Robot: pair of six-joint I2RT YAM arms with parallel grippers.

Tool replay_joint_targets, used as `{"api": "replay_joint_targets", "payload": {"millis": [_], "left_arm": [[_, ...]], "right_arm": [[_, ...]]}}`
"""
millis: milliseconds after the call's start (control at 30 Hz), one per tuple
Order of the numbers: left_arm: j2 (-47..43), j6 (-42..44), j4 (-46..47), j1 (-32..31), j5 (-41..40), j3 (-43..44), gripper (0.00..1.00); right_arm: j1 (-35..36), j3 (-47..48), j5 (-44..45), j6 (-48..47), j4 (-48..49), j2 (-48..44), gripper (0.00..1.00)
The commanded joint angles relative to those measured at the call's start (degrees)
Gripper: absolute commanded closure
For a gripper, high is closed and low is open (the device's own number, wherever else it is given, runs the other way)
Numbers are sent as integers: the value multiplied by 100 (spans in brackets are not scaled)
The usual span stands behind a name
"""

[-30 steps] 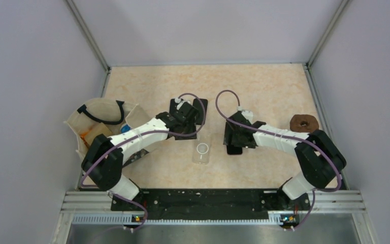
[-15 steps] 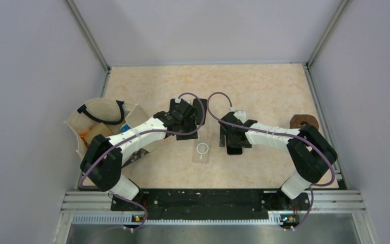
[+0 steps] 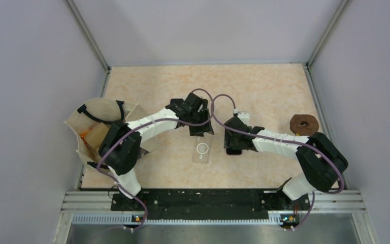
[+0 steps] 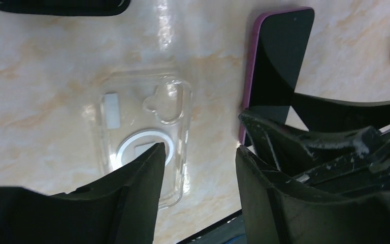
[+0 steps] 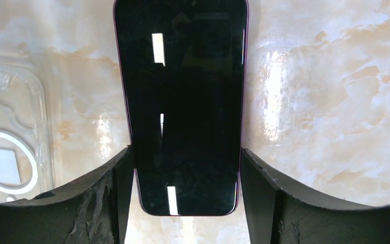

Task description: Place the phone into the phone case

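Observation:
The phone [image 5: 180, 101], black screen up with a purple rim, lies on the marble table; it also shows in the top view [image 3: 232, 149] and the left wrist view [image 4: 277, 61]. My right gripper [image 5: 183, 160] straddles its near end, both fingers against its long edges. The clear phone case [image 4: 137, 127] with a white ring lies flat just left of the phone, seen in the top view [image 3: 201, 152] and the right wrist view [image 5: 10, 142]. My left gripper [image 4: 198, 152] is open and empty above the gap between case and phone, one finger over the case's edge.
A beige bag [image 3: 97, 123] with several items stands at the left wall. A brown ring-shaped thing [image 3: 303, 122] lies at the right edge. A black flat item [image 4: 56, 5] lies beyond the case. Grey walls close in three sides.
My left arm has swung right, bringing its gripper over the case and close to the right gripper. My right gripper has shifted slightly left and settled around the phone.

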Motion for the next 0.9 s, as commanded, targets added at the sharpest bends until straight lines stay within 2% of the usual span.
{"api": "replay_joint_targets", "payload": {"millis": [0,267,500,600,700,767,833,867], "left_arm": [[487,-261,553,12,687,463,41],[1445,-624,1222,5,1257,923,39],[1975,-876,1698,-42,1560,1051,40],[2105,-943,1793,-88,1614,1044,44],[2156,-1023,1941,-122,1670,979,56],[2150,-1049,2003,-128,1682,932,66],[2132,-1036,2028,-134,1692,911,80],[2125,-1009,2032,-132,1706,915,91]], "right_arm": [[-29,-570,-1029,56,170,-153,51],[-364,-1078,-1798,30,725,-525,51],[-436,-1157,-1901,38,827,-542,52],[-475,-1166,-1904,51,834,-556,52],[-531,-1175,-2057,74,843,-593,49],[-578,-1164,-2095,84,845,-620,41],[-654,-1138,-2174,60,852,-668,30],[-686,-1121,-2203,47,852,-696,26]]}}
